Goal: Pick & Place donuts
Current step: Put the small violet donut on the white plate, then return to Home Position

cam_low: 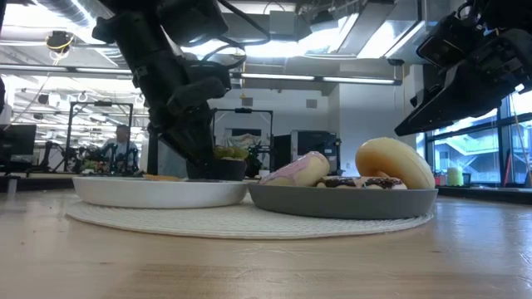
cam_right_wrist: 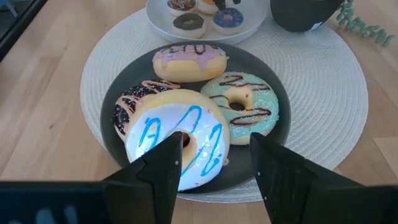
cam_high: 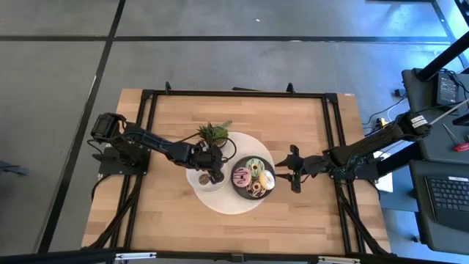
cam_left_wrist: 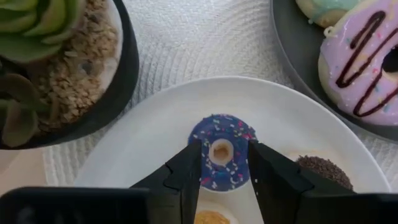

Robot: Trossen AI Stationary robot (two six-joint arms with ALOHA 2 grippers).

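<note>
A purple mini donut lies flat on the white plate between an orange mini and a brown sprinkled mini. My left gripper slants down over it, its fingers apart at the donut's two sides. The dark grey plate holds a pink donut, a green one, a chocolate-sprinkled one and a white one striped blue, which leans on the others. My right gripper hangs open right of the dark plate, with nothing between its fingers. My left gripper comes at the purple mini donut from above, slanting from the table's left. Its fingertips cover the donut's two opposite sides. I cannot tell whether they touch it. The donut lies flat on the white plate.
Both plates stand on a round white woven mat at the table's middle. A potted green plant stands just beyond the white plate, close to my left gripper. Bare wood lies toward the near edge and both sides.
</note>
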